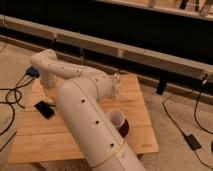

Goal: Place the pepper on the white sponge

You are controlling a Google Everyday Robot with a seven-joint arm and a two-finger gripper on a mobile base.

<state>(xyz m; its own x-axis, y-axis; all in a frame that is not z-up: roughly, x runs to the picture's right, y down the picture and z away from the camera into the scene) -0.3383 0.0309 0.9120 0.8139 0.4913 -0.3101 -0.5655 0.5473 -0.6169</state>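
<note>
My gripper [50, 92] hangs at the end of the white arm, low over the left part of the wooden table [75, 137], just above and beyond the black flat object [44, 108]. The thick white forearm [85, 115] crosses the middle of the table and covers much of it. The pepper shows faintly at the fingers; the spot under the gripper is partly hidden by the arm. The white sponge is out of view, possibly behind the arm.
A white cup on a dark red saucer [118, 122] stands on the table's right part, close to the arm. A small white upright object [116, 85] stands near the back edge. Cables [10, 95] lie on the floor at left and right. A long pale rail [125, 50] runs behind.
</note>
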